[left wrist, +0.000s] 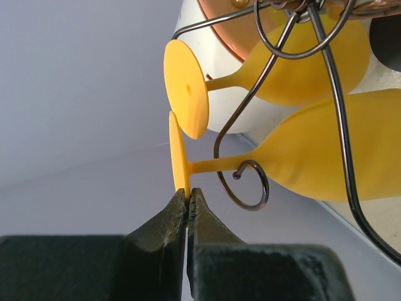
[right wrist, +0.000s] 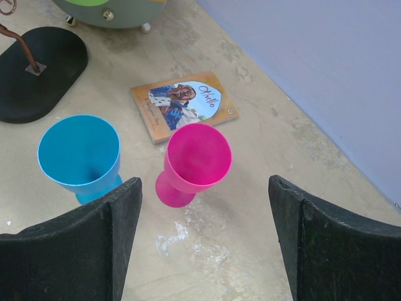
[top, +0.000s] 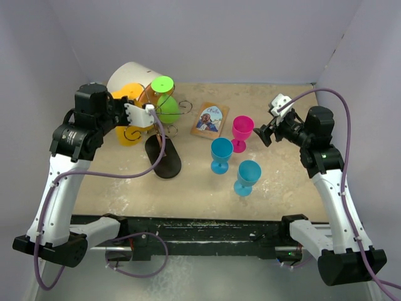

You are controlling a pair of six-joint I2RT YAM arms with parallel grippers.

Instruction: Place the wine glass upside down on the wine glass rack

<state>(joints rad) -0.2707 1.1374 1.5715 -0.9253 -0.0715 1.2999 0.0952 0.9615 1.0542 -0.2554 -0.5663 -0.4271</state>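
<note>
A yellow wine glass [left wrist: 313,150] hangs on a dark wire wine glass rack [top: 168,164] at the back left of a sandy desk [right wrist: 250,207], its stem resting in a curled wire loop. A second yellow glass [left wrist: 301,63] hangs just beside it, and a green glass [top: 166,106] hangs upside down on the rack's far side. The left pincer [left wrist: 188,193] is closed, its tips together at the rim of the first glass's round foot [left wrist: 177,157]. The right pincer [top: 266,133] stands wide apart and holds nothing. It hovers over an upright pink glass [right wrist: 197,157] and a blue glass [right wrist: 78,150], near a book [right wrist: 182,103].
</note>
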